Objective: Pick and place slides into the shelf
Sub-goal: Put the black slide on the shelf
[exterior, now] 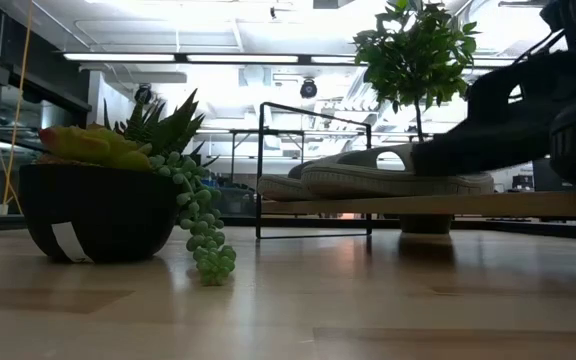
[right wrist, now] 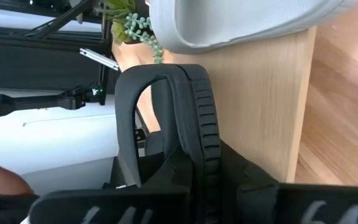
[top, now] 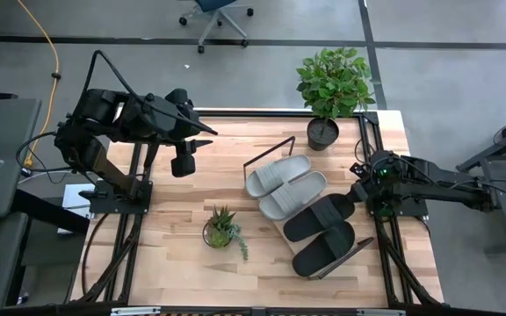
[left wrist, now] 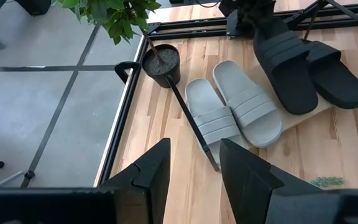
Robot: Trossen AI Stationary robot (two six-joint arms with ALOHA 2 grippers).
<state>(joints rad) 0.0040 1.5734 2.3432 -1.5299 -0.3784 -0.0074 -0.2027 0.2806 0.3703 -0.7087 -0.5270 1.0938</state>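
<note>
Closest to us in the low view sits a dark bowl planter of succulents (exterior: 98, 205), a bead-like green strand trailing over its rim onto the wooden tabletop (top: 174, 263). From above, this planter lies in front of the shelf (top: 275, 230), well apart from it. A taller leafy plant in a black pot (top: 323, 132) stands at the table's far edge, just beside the shelf's upright black wire frame (top: 271, 149).

All four slides are in a row at the slanted shelf board, three resting on it and one black slide held tilted: two light grey slides (top: 285, 183) toward the potted plant, then two black slides (top: 321, 233) toward the table's near edge.

The right gripper (top: 358, 187) reaches in low from the table's right side, its arm stretched nearly flat, and is clamped on the strap of the black slide (right wrist: 191, 118) next to the grey pair; in the right wrist view the strap arches directly over the fingers.

The left gripper (left wrist: 194, 168) is raised above the table's left half, angled toward the shelf, fingers parted halfway with nothing between them.
</note>
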